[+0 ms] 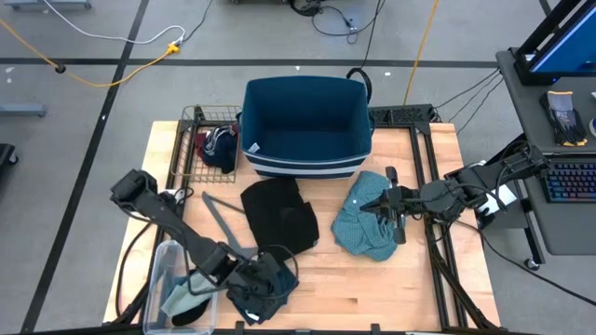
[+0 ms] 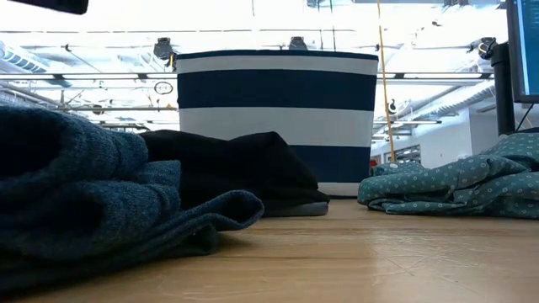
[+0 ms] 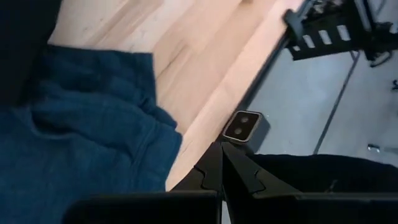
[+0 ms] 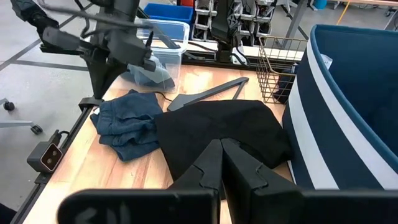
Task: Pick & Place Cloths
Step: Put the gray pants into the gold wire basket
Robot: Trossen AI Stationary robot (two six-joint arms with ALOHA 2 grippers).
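- Worktop (image 1: 391,279): a pale wooden surface seen from above; clock directions below refer to this overhead view, 12 o'clock being the far edge.
- Navy fabric bin with white stripes (image 1: 303,126): stands at 12 o'clock, its inside bare.
- Black cloth (image 1: 277,216): lies flat at the centre, just in front of the bin.
- Teal patterned cloth (image 1: 365,228): crumpled at 3 o'clock of the black cloth.
- Dark teal knitted cloth (image 1: 263,290): bunched at 7 o'clock, at the near edge.
- Maroon and navy printed cloths (image 1: 216,146): heaped in a wire basket (image 1: 191,154) at 10 o'clock.
- Pale green cloth (image 1: 182,298): inside a clear plastic tub (image 1: 160,265) at 8 o'clock.
- Grey triangular hanger (image 1: 222,219): flat, at 9 o'clock of the black cloth.
- Left end effector (image 3: 222,163): fingers pressed together, empty, above the dark teal cloth.
- Right end effector (image 4: 222,158): fingers pressed together, empty, over the teal patterned cloth.
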